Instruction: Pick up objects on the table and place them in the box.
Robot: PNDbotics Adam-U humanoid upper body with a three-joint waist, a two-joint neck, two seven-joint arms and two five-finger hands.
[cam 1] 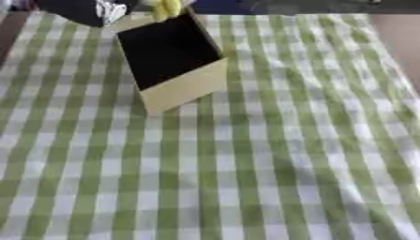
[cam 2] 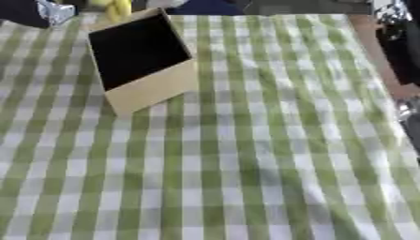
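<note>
A light wooden box point(cam 1: 184, 86) with a dark inside stands tilted at the far left of the green-and-white checked tablecloth point(cam 1: 246, 164). A yellow thing point(cam 1: 164, 7) shows at the top edge, just over the box's far rim. My left hand point(cam 1: 82, 10), black with a silver part, sits right beside it at the top left; whether it holds the yellow thing is hidden. Dark and silver parts of my right hand point(cam 2: 402, 51) show along the right edge of the right eye view, off the table.
The checked cloth runs from the box down to the near edge. Brown floor point(cam 2: 386, 65) shows past the table's right edge. A dark strip point(cam 1: 311, 5) lies along the far edge.
</note>
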